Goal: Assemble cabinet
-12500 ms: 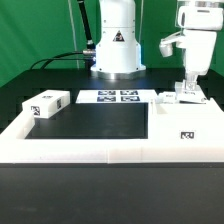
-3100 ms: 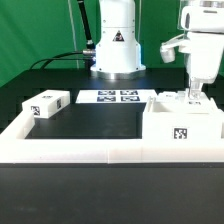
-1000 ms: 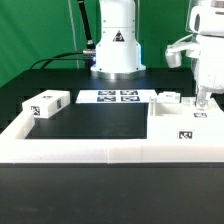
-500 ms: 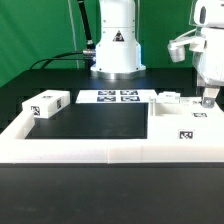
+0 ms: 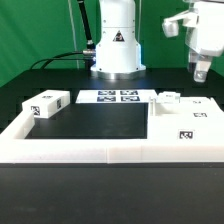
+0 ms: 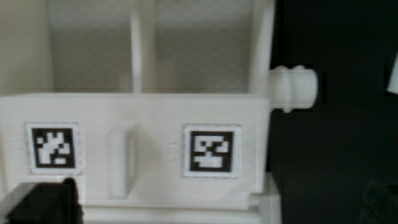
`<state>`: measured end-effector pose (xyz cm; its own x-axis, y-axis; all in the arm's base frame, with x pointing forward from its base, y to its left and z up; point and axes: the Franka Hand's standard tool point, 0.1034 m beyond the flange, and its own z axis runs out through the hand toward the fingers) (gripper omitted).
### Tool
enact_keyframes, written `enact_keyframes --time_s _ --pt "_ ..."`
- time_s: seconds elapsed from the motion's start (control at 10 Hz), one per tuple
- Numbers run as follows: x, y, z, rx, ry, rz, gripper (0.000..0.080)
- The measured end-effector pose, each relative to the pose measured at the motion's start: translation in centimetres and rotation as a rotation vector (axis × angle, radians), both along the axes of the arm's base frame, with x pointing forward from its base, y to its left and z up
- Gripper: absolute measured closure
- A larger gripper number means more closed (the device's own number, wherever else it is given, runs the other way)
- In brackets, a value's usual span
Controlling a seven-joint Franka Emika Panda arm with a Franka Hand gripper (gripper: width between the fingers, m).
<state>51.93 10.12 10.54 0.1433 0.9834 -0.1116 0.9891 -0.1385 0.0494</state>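
Lying low, boxy matte-white cabinet (image 5: 175, 120) bears square black-and-white tags

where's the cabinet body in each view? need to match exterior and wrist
Exterior view: cabinet body lies flat at the exterior view's right, below the gripper.
Wrist view: cabinet body fills most of the frame, two tags showing.
Shared landmark: probably the white peg jutting from its side.

Gripper (image 5: 201, 72) is now high in the upper right of the frame, lifted clear of the cabinet (image 5: 185, 128). At 1.0 s ago: fingertips down at the cabinet's far right rear edge. Cabinet now lies low and flat. At 3.1 s ago: taller, tag face forward.
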Motion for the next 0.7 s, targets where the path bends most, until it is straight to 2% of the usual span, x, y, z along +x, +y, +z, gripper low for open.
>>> enact_keyframes --time_s 0.1,0.3,0.4,0.7 --pt "-1.7 -0.2 -0.2 0.002 0.002 -0.005 0.0002" --pt "-4.9 -0.5 -1.5 0.003 0.025 -0.049 0.0002" --pt "-4.3 -0.5 -1.2 0.004 0.018 -0.048 0.0002" --pt "-4.3 -0.5 -1.2 0.005 0.018 -0.048 0.0002"
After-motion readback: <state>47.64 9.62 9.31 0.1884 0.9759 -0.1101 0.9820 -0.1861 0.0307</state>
